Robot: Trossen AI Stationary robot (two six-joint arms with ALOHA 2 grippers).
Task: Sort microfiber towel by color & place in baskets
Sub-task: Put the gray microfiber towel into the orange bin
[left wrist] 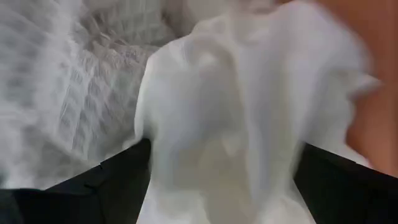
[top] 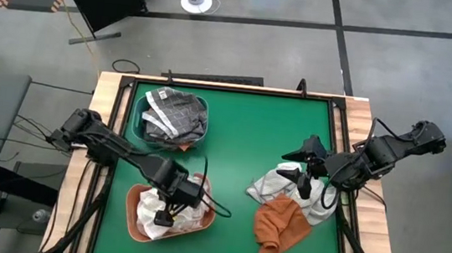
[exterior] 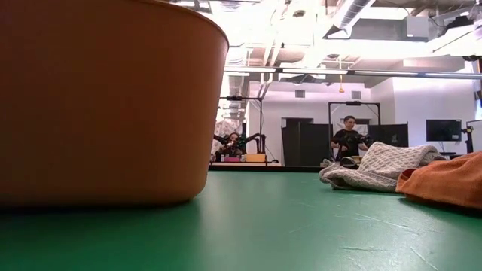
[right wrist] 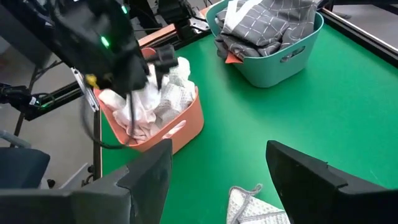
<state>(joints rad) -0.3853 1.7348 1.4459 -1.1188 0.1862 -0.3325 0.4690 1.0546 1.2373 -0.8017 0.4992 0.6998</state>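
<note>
The salmon basket [top: 141, 198] at the table's near left holds white and pale checked towels [top: 150, 211]. My left gripper [top: 164, 218] points down into it, open, with a white towel [left wrist: 236, 106] bulging up between its fingers. The teal basket [top: 139, 100] at the far left holds grey towels with white grid lines [top: 172, 114]. On the right, a pale checked towel [top: 275, 184] lies on the table with a rust orange towel [top: 281, 225] partly over its near edge. My right gripper [top: 304, 181] hovers open above these two, holding nothing. My left gripper comes at the white towel [left wrist: 205, 74] from above, pointing down, one finger [left wrist: 118, 180] on each side of a raised fold. The cloth fills the gap between them. Whether the fingers touch it, I cannot tell. The towel rests on the others in the salmon basket.
Bare green table [top: 250, 137] lies between the baskets and the towels on the right. Black rails [top: 105, 114] frame the table. In the low view the salmon basket's wall [exterior: 105, 98] fills the left. People show in the room beyond the table.
</note>
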